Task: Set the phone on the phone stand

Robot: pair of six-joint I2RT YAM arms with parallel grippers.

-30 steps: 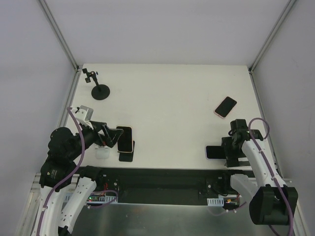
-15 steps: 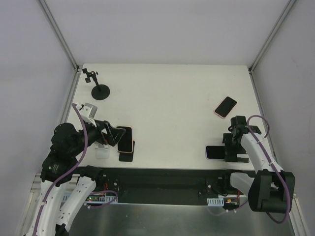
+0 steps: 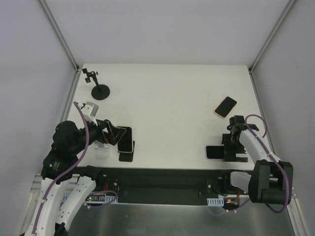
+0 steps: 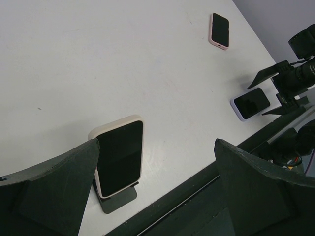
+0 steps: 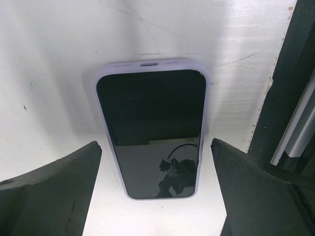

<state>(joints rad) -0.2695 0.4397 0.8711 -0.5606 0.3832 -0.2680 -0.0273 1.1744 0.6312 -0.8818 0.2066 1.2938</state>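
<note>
So your left gripper [image 3: 112, 135] has its fingers [image 4: 49, 189] spread wide with nothing clamped between them, held well up over the near-left side of the white table [image 4: 123, 59]. The cream-cased phone [image 4: 119, 160] is propped up at a tilt on the little black phone stand [image 4: 119, 200], screen facing out, close to the table's front edge. In the left wrist view, one fingertip lines up with the phone's side edge. It isn't actually touching the phone, though. Your right gripper [image 5: 156, 145] is over on the near-right side, also spread wide. It hovers over a lavender-cased phone [image 5: 151, 128] that lies flat, screen up. That one is framed between the two fingers [image 5: 49, 191] with neither of them on it, and it's just beside the black strip [image 5: 288, 59] along the front of the table. A third phone in a pink case [image 3: 226, 106] lies flat farther back on the right, well apart from both arms. Over by the far-left corner there's a black holder with a round base [image 3: 101, 91], standing by itself.
</note>
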